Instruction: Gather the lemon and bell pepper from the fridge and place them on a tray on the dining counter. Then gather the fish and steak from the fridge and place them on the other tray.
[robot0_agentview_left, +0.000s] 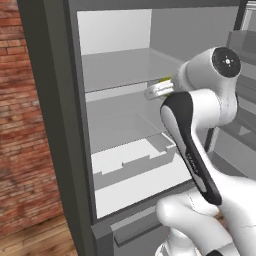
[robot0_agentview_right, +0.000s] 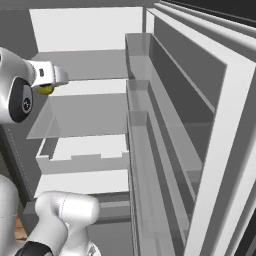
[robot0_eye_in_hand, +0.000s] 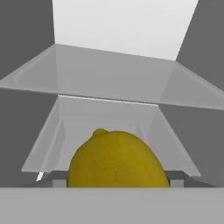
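Lemon (robot0_eye_in_hand: 117, 158): one, in claw (robot0_agentview_right: 47, 86), inside open fridge (robot0_agentview_left: 70, 150).

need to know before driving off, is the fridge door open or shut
Open: the fridge interior with its glass shelves shows, and the door stands swung out at the right with its bins facing in.

Inside the open fridge (robot0_agentview_left: 60, 125), the lemon (robot0_eye_in_hand: 117, 159) sits at the hand, above a glass shelf (robot0_eye_in_hand: 109, 127); the drawer (robot0_agentview_left: 132, 162) lies below, door bins (robot0_agentview_right: 150, 130) right.
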